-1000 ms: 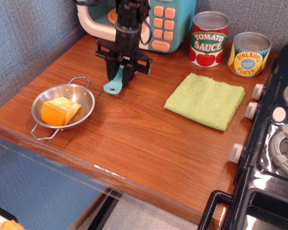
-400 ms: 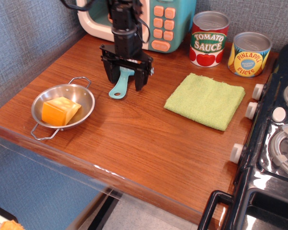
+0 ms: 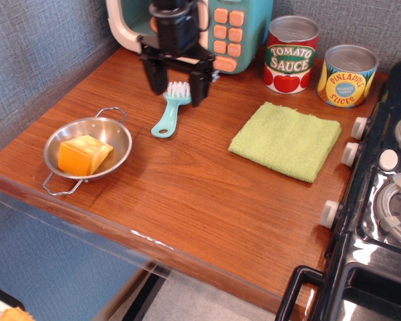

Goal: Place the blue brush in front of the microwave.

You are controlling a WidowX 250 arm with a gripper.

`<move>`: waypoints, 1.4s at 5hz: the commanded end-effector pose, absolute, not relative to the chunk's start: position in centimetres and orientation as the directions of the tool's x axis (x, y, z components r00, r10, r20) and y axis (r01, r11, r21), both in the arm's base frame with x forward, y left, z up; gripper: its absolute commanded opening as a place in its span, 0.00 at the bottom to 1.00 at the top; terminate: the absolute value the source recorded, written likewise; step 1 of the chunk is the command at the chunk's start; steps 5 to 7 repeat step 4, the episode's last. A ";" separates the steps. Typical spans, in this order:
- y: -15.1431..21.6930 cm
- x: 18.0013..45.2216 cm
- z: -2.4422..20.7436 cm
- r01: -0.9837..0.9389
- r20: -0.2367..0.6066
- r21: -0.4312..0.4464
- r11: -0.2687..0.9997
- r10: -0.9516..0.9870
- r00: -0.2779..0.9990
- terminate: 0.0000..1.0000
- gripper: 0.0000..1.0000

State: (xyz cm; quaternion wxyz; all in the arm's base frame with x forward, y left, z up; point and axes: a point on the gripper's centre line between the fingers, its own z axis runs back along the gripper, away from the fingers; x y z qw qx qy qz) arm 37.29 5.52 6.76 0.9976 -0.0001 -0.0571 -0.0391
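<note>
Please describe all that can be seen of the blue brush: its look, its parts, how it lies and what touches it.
The blue brush is a small light teal piece, plastic by its look, with white bristles facing up at the far end and a flat handle ending in a round hole nearest the camera. It lies flat on the wooden table, before the microwave. The open gripper stands over its bristle end, apparently not gripping it.

blue textured wall [image 3: 40, 47], wooden counter [image 3: 187, 194], black stove [image 3: 381, 200]
</note>
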 end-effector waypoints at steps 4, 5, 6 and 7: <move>2.5 35.7 9.6 0.117 0.115 0.045 0.992 -0.121 0.986 1.00 1.00; 2.5 35.7 9.6 0.117 0.115 0.045 0.992 -0.121 0.986 1.00 1.00; 2.5 35.7 9.6 0.117 0.115 0.045 0.992 -0.121 0.986 1.00 1.00; 2.5 35.7 9.6 0.117 0.115 0.045 0.992 -0.121 0.986 1.00 1.00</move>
